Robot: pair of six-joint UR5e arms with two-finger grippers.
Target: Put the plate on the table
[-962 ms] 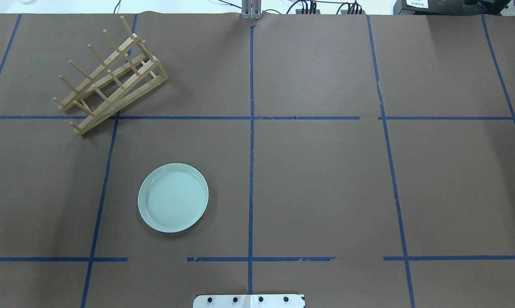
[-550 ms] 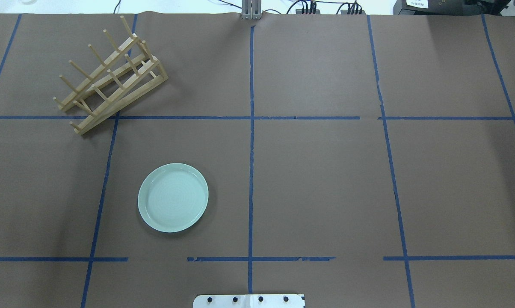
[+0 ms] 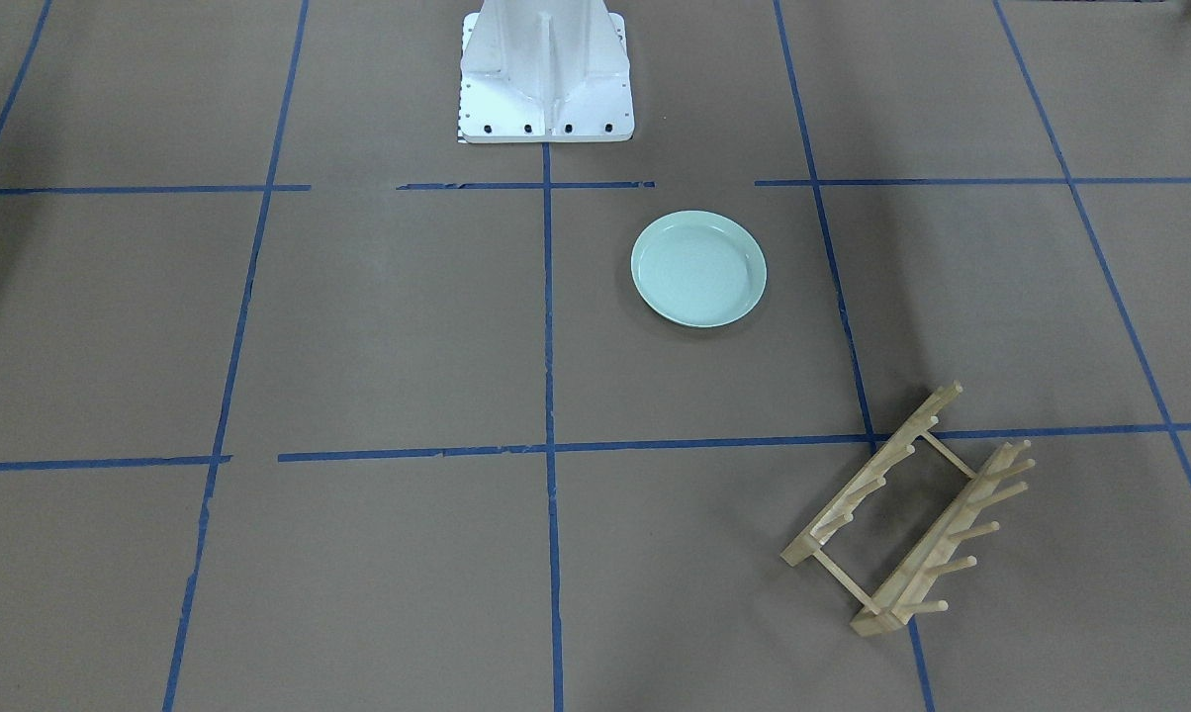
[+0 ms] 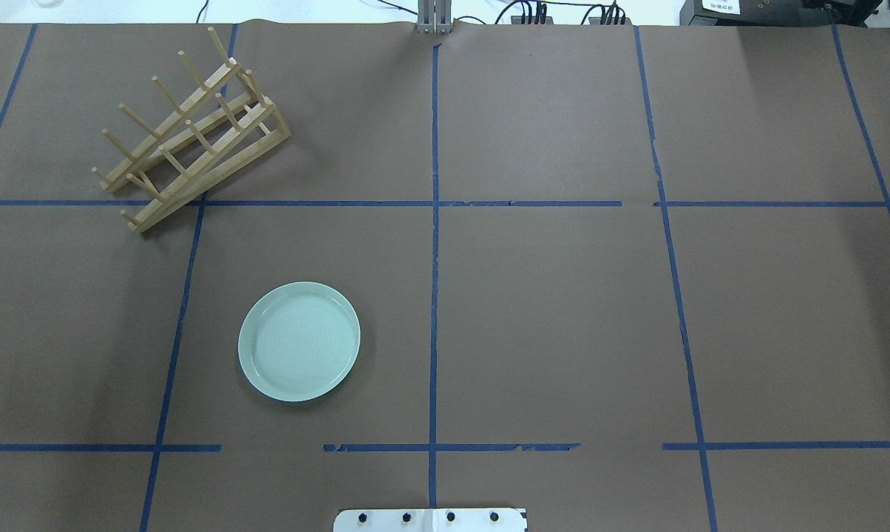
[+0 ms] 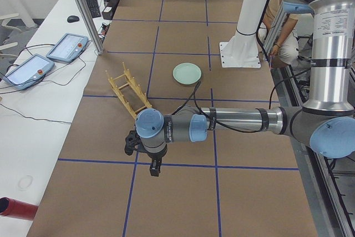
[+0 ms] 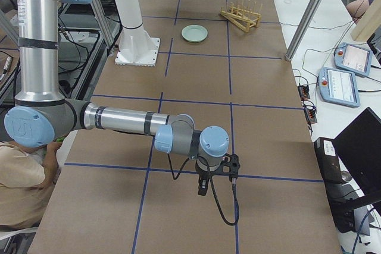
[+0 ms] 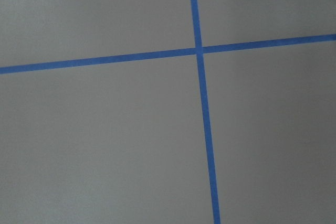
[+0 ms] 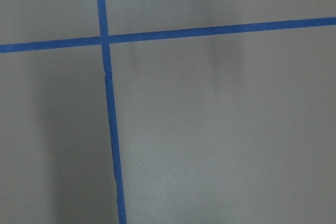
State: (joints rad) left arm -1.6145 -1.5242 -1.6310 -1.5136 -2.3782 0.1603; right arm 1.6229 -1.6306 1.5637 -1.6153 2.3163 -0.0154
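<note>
The pale mint-green plate (image 4: 299, 341) lies flat on the brown paper table (image 4: 563, 310), on the robot's left side near the base, and nothing touches it. It also shows in the front view (image 3: 698, 268) and small in both side views (image 5: 187, 73) (image 6: 194, 33). My left gripper (image 5: 155, 167) hangs over the table's left end, far from the plate. My right gripper (image 6: 202, 187) hangs over the right end. I cannot tell if either is open or shut. Both wrist views show only paper and blue tape.
An empty light wooden peg rack (image 4: 194, 140) stands at an angle at the far left, also in the front view (image 3: 912, 514). The white robot base (image 3: 546, 69) stands at the near middle edge. Control tablets (image 5: 66, 47) lie beyond the table's far side.
</note>
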